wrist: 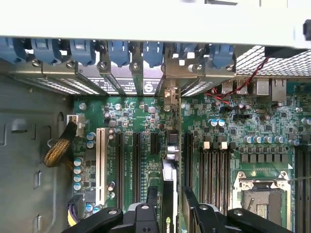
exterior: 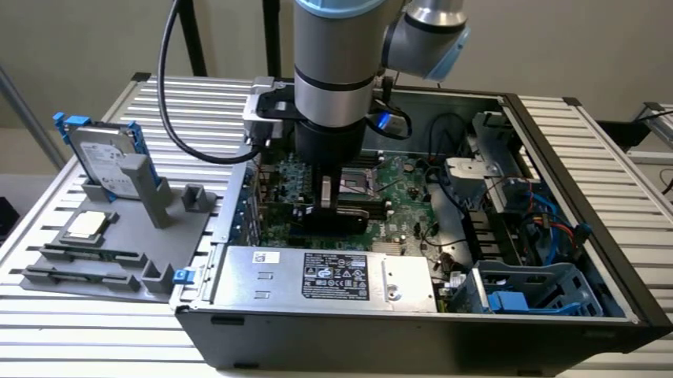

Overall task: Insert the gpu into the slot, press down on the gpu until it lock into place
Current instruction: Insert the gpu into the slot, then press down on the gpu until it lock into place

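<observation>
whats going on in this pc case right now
A robot arm reaches down into an open computer case. Its hand is part open around the gpu, with the black card standing on edge, low over the green motherboard among the expansion slots. Whether the card is seated yet cannot be told. A silver power supply sits at the case's near side, and spare parts lie on a grey tray at the exterior view's left.

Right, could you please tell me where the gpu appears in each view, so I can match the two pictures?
Exterior view: the gpu stands on edge under the gripper, mid-case.
Wrist view: the gpu, edge-on, sits between the fingers, beside the black memory slots.
Shared landmark: the silver processor socket, also seen in the wrist view.
</observation>
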Robot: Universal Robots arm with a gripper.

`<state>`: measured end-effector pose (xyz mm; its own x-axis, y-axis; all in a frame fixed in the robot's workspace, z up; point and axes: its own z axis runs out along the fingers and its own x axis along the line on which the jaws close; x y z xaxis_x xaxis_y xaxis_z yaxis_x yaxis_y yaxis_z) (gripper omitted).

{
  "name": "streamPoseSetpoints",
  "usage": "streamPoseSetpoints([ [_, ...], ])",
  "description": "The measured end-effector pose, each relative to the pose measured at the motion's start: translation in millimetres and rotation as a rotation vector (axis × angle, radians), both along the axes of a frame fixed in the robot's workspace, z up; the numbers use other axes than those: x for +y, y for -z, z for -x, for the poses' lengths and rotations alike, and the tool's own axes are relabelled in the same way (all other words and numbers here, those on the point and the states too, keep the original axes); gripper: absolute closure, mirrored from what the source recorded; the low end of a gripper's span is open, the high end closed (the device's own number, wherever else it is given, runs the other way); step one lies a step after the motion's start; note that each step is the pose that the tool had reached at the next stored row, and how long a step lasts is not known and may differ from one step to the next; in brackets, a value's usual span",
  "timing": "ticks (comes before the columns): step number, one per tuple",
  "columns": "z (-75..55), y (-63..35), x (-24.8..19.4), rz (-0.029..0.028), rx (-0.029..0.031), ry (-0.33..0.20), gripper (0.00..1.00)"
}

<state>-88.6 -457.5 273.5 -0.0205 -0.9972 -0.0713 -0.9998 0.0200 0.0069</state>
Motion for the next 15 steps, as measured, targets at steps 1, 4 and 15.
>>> streamPoseSetpoints([
  [1,0.0,-3.1,0.0,0.0001,0.0006,0.000,0.66],
  [4,0.0,-10.2,0.0,0.0001,0.0015,0.000,0.75],
  [15,-0.1,-11.7,0.0,0.0001,0.0054,0.000,0.89],
])
